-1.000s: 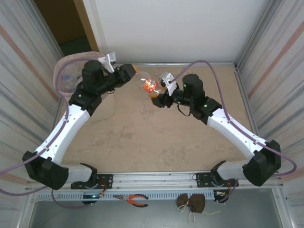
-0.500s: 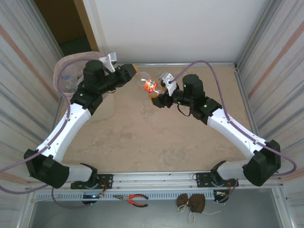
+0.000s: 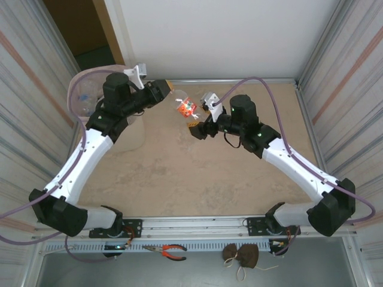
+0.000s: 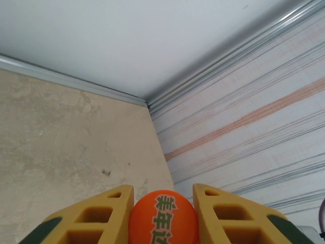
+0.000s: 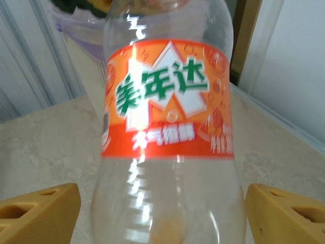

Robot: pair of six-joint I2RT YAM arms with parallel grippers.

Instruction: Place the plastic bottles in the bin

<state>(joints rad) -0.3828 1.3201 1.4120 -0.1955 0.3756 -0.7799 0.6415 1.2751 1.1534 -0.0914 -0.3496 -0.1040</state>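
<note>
A clear plastic bottle (image 3: 186, 107) with an orange-red label hangs in the air between the two arms, above the far middle of the table. My left gripper (image 3: 169, 91) is shut on its orange cap (image 4: 162, 218), which sits tight between the yellow fingers. My right gripper (image 3: 194, 127) is open at the bottle's base. Its yellow fingers (image 5: 45, 213) stand just off both sides of the bottle (image 5: 167, 127). The pale pink bin (image 3: 76, 89) stands at the far left beside the left arm, with other bottles (image 3: 87, 95) dimly seen inside.
Striped walls (image 3: 344, 72) close in the table on the left and right, and a white wall at the back. Red-handled pliers (image 3: 171, 250) and a brown pouch (image 3: 242, 255) lie on the ledge in front of the arm bases.
The right gripper has opened off the bottle's base and pulled back a little. The left gripper has tightened on the cap and now carries the bottle alone.
</note>
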